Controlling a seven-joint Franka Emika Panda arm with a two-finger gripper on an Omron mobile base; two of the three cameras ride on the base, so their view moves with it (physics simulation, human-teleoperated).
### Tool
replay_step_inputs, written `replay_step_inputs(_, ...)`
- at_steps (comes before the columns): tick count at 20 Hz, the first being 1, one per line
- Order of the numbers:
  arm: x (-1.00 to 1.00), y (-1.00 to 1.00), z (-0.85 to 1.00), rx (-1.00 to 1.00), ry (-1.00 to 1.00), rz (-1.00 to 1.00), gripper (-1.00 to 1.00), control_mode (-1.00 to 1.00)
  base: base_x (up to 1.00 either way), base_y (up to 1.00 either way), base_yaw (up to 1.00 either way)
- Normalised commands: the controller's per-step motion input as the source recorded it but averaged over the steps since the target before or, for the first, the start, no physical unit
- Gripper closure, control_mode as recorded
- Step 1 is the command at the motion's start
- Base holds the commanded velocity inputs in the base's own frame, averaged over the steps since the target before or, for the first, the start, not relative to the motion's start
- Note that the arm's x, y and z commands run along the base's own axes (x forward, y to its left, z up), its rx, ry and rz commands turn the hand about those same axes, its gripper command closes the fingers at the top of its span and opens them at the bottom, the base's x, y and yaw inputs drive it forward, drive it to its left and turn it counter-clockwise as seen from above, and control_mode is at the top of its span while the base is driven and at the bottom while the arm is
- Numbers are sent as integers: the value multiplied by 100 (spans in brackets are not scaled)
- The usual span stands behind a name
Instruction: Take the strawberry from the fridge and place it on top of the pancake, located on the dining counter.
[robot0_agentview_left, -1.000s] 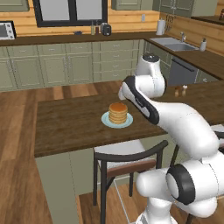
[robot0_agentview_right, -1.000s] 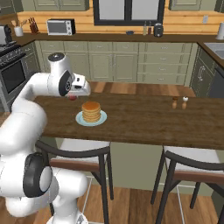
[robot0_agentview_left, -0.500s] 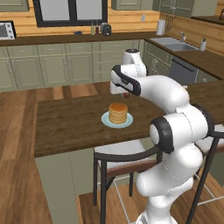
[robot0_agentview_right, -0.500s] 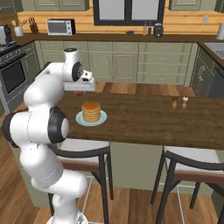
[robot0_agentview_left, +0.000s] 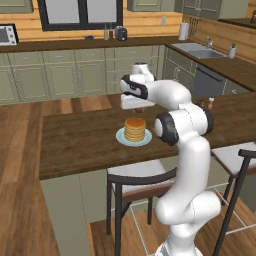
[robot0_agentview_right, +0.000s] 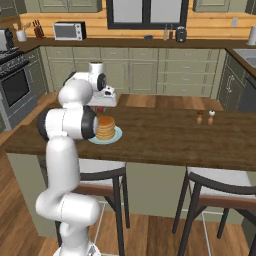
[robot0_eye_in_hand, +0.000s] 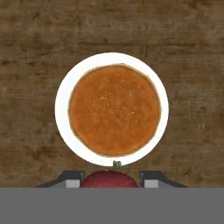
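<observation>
One strawberry (robot0_eye_in_hand: 109, 179) clamped in the claw (robot0_eye_in_hand: 111, 180), held above the pancake (robot0_eye_in_hand: 114, 109) on its plate (robot0_eye_in_hand: 162, 127) mid-worktop (robot0_eye_in_hand: 192, 52), lined up for a drop onto the stack.

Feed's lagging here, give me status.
Gripper shut on strawberry, hovering above pancake. Pancake top bare, on dining counter. Nothing in the way.

The short stack of golden-brown round pancakes (robot0_agentview_left: 135, 129) sat on its small pale plate (robot0_agentview_left: 121, 136) on the long dark-brown wooden tabletop (robot0_agentview_left: 80, 141). Two small shakers (robot0_agentview_right: 205, 117) stood well apart from that plate, along the tabletop.
</observation>
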Motion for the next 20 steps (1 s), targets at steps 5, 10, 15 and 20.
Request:
replay_step_inputs(5, 67, 14, -39, 0, 11, 0, 100, -100, 0, 0, 0)
replay_step_inputs(10, 33, -5, -24, 0, 10, 0, 100, -100, 0, 0, 0)
replay_step_inputs(15, -18, -27, -30, 0, 7, 0, 100, -100, 0, 0, 0)
replay_step_inputs(20, -21, 1, -29, 0, 0, 0, 100, -100, 0, 0, 0)
